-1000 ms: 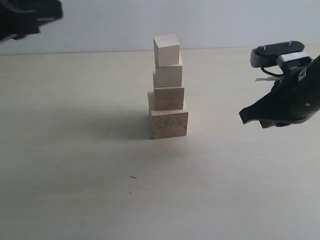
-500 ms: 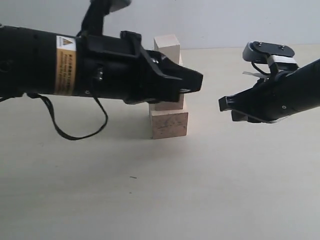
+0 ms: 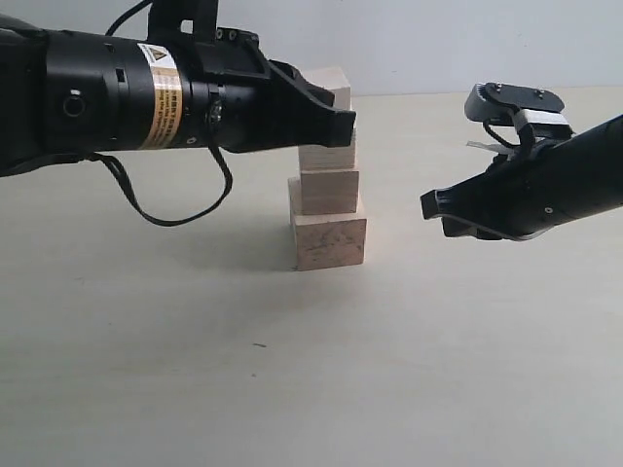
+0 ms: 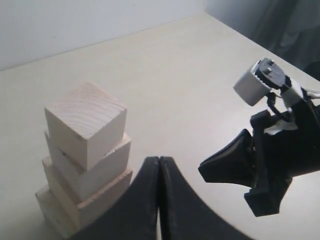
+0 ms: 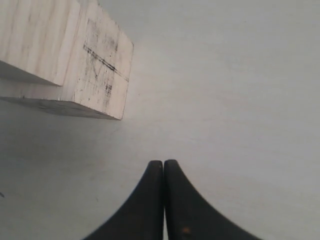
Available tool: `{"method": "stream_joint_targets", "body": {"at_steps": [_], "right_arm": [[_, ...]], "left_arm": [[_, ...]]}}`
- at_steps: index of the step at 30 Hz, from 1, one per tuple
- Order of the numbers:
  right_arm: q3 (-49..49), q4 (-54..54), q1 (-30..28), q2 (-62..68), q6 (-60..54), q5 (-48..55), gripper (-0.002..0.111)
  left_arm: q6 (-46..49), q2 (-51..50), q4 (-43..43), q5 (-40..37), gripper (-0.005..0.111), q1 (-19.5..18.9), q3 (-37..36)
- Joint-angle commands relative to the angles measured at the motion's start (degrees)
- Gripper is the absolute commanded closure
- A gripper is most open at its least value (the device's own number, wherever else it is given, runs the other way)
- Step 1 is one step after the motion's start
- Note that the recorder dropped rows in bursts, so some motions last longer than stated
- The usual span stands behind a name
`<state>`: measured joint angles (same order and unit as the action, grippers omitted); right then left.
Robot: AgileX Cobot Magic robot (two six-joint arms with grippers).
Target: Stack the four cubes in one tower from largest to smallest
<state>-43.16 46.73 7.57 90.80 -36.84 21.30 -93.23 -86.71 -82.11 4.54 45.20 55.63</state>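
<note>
The tower (image 3: 329, 195) of four cubes stands upright on the table (image 3: 292, 389), its edges stepping inward. My left gripper (image 3: 347, 123), jaws pressed together, crosses in front of its upper cubes. My right gripper (image 3: 428, 205), likewise closed and empty, hangs beside it, bare table between.

You see a pale beige table (image 3: 438, 370) with a small dark speck (image 3: 258, 344), and a plain whitish wall (image 3: 438, 44) behind.
</note>
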Motion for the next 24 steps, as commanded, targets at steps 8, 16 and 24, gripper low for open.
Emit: {"method": "stream_joint_targets", "body": {"at_steps": [8,16,24], "right_arm": [[0.2,0.2,-0.2,0.2,-0.4,-0.4,0.108],[0.2,1.2,-0.2,0.2,-0.4,-0.2,0.108],[0.2,2.6,-0.2,0.2,-0.4,-0.2,0.108]], "left_arm": [[0.2,-5.4,-0.8,-2.3,0.107,0.0,0.3],[0.2,-6.0,-1.2,-5.4,0.107,0.0,0.4],[0.2,-6.0,-1.2,-5.9,0.107,-0.1,2.2]]}}
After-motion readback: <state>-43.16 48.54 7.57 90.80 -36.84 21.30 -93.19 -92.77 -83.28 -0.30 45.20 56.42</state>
